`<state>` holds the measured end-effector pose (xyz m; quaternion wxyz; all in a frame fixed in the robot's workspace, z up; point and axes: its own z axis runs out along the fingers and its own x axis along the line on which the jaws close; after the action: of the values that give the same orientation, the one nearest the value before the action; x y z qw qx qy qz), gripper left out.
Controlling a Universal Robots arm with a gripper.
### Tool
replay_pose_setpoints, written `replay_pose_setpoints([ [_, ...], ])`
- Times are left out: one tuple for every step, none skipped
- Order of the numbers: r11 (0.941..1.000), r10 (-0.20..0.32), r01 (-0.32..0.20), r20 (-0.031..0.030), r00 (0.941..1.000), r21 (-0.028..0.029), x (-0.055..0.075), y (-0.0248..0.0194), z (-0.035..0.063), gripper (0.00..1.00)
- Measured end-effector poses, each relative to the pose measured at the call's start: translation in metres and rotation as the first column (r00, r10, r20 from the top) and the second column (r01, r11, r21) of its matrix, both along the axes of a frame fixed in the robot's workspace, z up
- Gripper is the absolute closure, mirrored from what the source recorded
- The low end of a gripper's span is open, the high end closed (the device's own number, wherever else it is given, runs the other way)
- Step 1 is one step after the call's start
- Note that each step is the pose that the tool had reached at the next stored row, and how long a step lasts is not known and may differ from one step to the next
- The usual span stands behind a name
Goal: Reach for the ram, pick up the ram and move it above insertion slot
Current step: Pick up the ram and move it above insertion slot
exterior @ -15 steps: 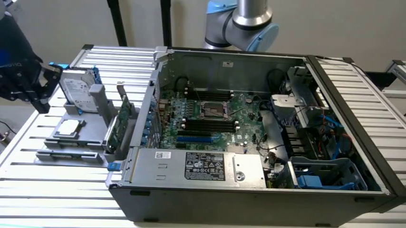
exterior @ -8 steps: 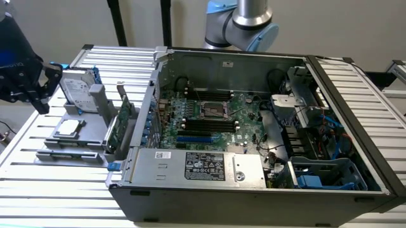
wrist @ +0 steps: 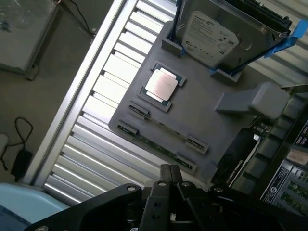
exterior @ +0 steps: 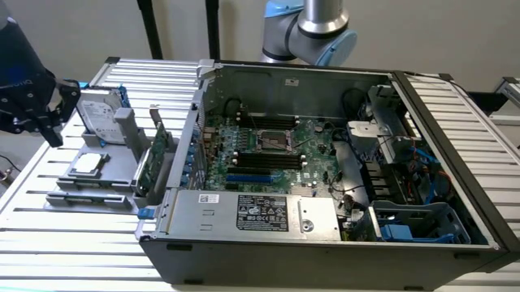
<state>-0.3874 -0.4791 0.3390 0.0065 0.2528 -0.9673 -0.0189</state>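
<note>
Thin green ram [wrist: 161, 148] — dotted with dark chips — lies clipped into the gray holder's [wrist: 202, 125] near slot.

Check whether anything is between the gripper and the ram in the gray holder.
Nothing visible is. In the wrist view the gripper hangs near the ram, which sits edge-up in its gray holder. The processor and hard drive lie beyond it, out of the path.
</note>
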Motion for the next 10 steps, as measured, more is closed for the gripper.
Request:
replay_pose_setpoints([
  [0.9998, 0.019, -0.019, 0.0001, 0.9998, 0.0000, 0.0000, 0.0000, -0.0002, 0.89],
  [0.9993, 0.037, -0.037, 0.0001, 0.9993, 0.0001, 0.0000, 0.0000, -0.0004, 0.89],
  [0.9985, 0.055, -0.055, 0.0000, 0.9985, 0.0000, 0.0000, 0.0000, -0.0005, 0.89],
  [0.9973, 0.074, -0.074, 0.0001, 0.9973, 0.0001, 0.0000, 0.0000, -0.0007, 0.89],
  [0.9959, 0.091, -0.091, 0.0000, 0.9959, 0.0000, 0.0000, 0.0000, -0.0009, 0.89],
  [0.9941, 0.109, -0.109, 0.0001, 0.9941, 0.0001, 0.0000, 0.0000, -0.0011, 0.89],
  [0.9919, 0.127, -0.127, 0.0000, 0.9919, 0.0000, 0.0000, 0.0000, -0.0012, 0.89],
  [0.9894, 0.145, -0.145, 0.0000, 0.9894, 0.0001, 0.0000, 0.0000, -0.0014, 0.89],
  [0.9866, 0.163, -0.163, -0.0001, 0.9866, 0.0001, 0.0000, 0.0000, -0.0016, 0.89],
  [0.9833, 0.182, -0.182, 0.0000, 0.9833, 0.0001, 0.0000, 0.0000, -0.0018, 0.89],
])
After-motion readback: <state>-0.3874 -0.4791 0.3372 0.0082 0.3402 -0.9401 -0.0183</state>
